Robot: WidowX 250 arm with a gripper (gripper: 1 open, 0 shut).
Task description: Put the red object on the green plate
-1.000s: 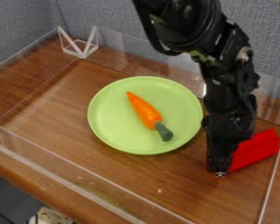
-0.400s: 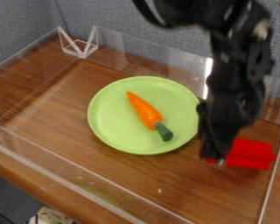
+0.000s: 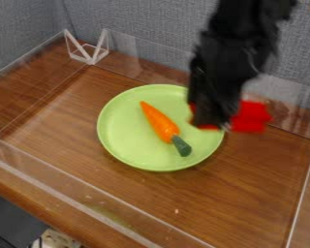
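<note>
Red object (image 3: 252, 116) in gripper (image 3: 220, 120)

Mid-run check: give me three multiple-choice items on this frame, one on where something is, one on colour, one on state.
1. Where is the carrot?
A. On the green plate
B. On the bare wooden table
C. In the gripper

2. What colour is the tip of the carrot nearest the camera?
A. Red
B. Dark green
C. White

3. What is the state of the red object?
A. Lying on the plate
B. Lying flat on the table
C. Held up by the gripper

Answers: 1 A, it lies across the plate's middle. 2 B, its near end is dark green. 3 C, it hangs at the gripper, beside the plate's right rim.
</note>
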